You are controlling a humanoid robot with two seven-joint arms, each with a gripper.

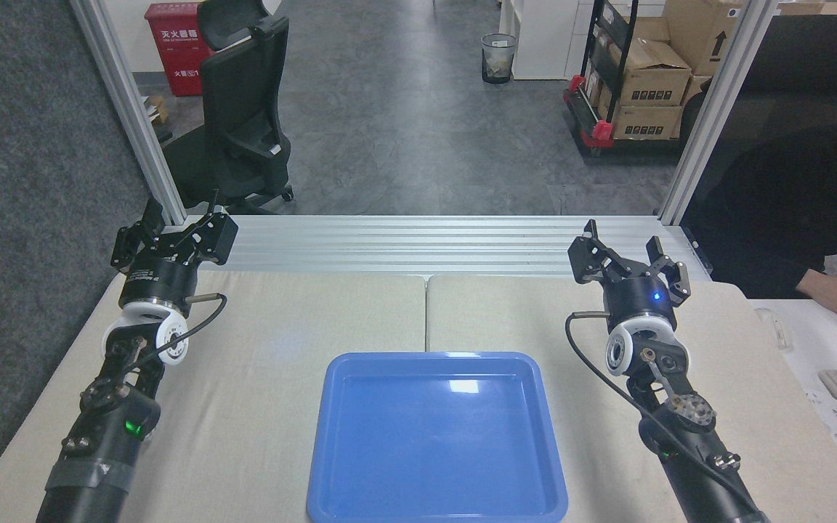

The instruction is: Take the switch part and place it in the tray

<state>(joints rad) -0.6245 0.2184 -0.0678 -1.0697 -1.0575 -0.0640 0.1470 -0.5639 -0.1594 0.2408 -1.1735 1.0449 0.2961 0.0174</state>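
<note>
Tray [338, 465] sits at 6 o'clock, touching the near table [280, 341] edge. My left gripper [174, 238] and right gripper [627, 256] are both spread, holding nothing, at 10 and 2.

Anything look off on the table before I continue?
One thing: no switch part is visible anywhere. The tray sits square and empty on the cloth-covered table, and both the left gripper and right gripper are open, holding nothing. No spills or damage.
</note>
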